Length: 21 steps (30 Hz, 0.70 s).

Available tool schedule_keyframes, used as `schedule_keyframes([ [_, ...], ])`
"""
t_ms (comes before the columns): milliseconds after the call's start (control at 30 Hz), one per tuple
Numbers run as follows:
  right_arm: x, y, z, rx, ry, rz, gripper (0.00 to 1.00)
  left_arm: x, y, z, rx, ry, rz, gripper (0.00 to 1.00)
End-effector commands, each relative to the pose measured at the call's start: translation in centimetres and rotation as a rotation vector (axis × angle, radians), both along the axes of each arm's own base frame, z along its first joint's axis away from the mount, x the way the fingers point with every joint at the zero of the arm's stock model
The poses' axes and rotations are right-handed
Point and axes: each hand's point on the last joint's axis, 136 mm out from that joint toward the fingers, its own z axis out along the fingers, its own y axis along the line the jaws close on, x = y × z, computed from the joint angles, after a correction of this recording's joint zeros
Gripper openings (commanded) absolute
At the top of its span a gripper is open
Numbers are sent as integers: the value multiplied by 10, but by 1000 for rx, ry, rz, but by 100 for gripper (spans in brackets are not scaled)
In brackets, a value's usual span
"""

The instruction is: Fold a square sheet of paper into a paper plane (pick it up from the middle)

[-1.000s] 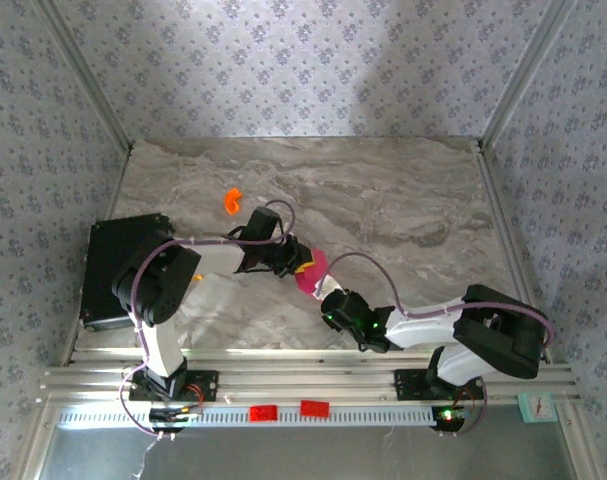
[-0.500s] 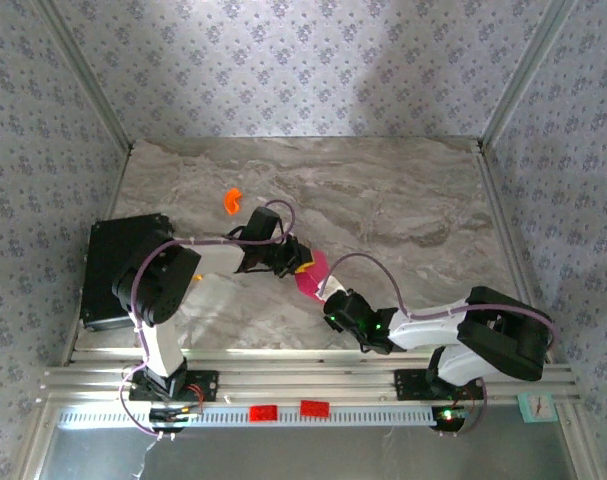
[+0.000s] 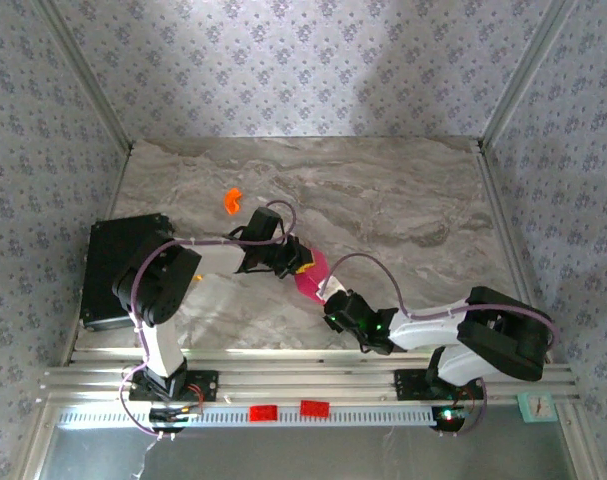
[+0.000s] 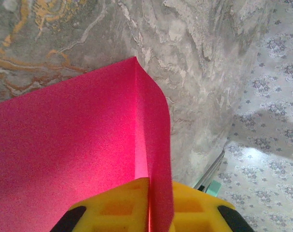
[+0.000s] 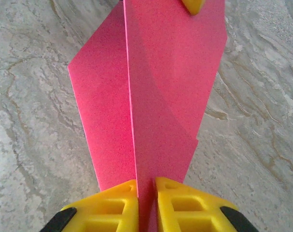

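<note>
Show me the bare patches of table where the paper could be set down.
Free: the far right of the table, between the back wall and the right arm; also the far strip behind the orange piece. Crowded: the near middle, where the left arm and right arm both hold the pink paper, and the left edge by the black box.

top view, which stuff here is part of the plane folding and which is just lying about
Job in hand:
- paper, half folded
- left gripper, shut on it
- right gripper, shut on it

Lying about:
- orange piece
- black box at the table's left edge
</note>
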Motion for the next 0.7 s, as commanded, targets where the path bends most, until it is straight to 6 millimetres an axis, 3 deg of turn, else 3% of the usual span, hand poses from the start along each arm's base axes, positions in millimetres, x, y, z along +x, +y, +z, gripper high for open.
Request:
schedule_keyframes([
  [0, 3, 1, 9, 42, -22, -17, 18, 0, -7, 8, -14, -16, -31, 11],
  [267, 3, 1, 9, 40, -18, -12, 17, 0, -6, 8, -13, -18, -30, 11],
  [667, 1, 1, 4, 61, 18, -20, 6, 1, -6, 11, -15, -27, -27, 13],
])
